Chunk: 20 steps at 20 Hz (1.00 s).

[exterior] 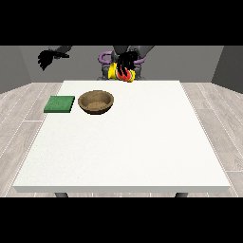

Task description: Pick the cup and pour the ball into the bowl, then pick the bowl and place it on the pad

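Note:
A brown wooden bowl [96, 102] stands on the white table [123, 142], left of the middle and near the far edge. A flat green pad [60, 104] lies just to its left. Above the table's far edge, the hand at the view's right [125, 61] is curled round a yellow and red cup [122, 74], which hangs in the air, tilted, to the right of the bowl and farther back. No ball shows. The hand at the view's left [46, 58] is raised off the table's far left corner, its fingers hanging down, nothing in it.
The robot's grey body [124, 57] stands behind the table's far edge. A wooden floor surrounds the table, with grey walls behind.

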Each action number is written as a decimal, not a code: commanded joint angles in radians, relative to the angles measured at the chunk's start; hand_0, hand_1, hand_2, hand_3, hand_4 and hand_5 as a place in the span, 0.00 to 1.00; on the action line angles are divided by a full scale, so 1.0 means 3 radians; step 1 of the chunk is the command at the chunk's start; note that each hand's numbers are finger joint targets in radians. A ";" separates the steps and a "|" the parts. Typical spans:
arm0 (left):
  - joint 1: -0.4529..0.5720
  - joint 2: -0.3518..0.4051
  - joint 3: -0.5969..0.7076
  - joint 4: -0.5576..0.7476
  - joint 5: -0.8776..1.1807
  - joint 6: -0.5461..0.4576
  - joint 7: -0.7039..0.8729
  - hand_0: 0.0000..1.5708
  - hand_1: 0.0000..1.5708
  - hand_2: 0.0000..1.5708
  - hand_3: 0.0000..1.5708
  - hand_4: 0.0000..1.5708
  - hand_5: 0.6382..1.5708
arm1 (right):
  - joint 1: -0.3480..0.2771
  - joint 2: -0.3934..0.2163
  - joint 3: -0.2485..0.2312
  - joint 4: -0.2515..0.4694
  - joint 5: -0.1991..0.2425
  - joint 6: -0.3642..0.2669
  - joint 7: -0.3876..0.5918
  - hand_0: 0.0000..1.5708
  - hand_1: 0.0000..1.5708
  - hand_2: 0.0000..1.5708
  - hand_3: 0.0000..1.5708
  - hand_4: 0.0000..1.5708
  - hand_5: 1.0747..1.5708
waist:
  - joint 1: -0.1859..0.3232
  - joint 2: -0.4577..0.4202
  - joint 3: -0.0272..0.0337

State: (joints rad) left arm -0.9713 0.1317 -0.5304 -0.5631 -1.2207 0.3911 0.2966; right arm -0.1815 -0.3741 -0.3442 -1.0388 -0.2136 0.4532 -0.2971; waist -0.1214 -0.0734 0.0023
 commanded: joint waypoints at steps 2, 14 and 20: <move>-0.0200 -0.0202 -0.0567 0.0202 -0.0704 -0.0360 0.0285 0.96 0.96 1.00 1.00 1.00 0.43 | -0.0152 0.0002 0.0010 0.0049 -0.0046 0.0040 0.0048 0.00 0.00 0.00 0.00 0.00 1.00 | -0.0083 0.0069 0.0000; -0.0267 -0.0412 -0.1042 0.0107 -0.1472 -0.1072 0.0128 0.92 0.92 1.00 1.00 0.97 0.53 | -0.0063 -0.0138 -0.0100 0.0265 -0.0026 0.0073 -0.0075 0.00 0.00 0.00 0.00 0.00 1.00 | 0.0155 -0.0024 -0.0006; -0.0076 -0.0276 -0.0003 -0.0203 -0.0534 -0.0434 0.0342 0.95 0.95 1.00 1.00 1.00 0.49 | -0.0116 0.0096 -0.0061 0.0132 -0.0079 -0.0219 0.0242 0.00 0.00 0.00 0.00 0.07 0.99 | 0.0319 -0.0007 -0.0035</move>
State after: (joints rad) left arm -1.0225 0.0488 -0.7144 -0.5532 -1.5485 0.1659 0.3547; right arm -0.2191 -0.3624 -0.3519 -1.0009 -0.2317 0.4238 -0.2406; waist -0.0703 -0.0794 -0.0024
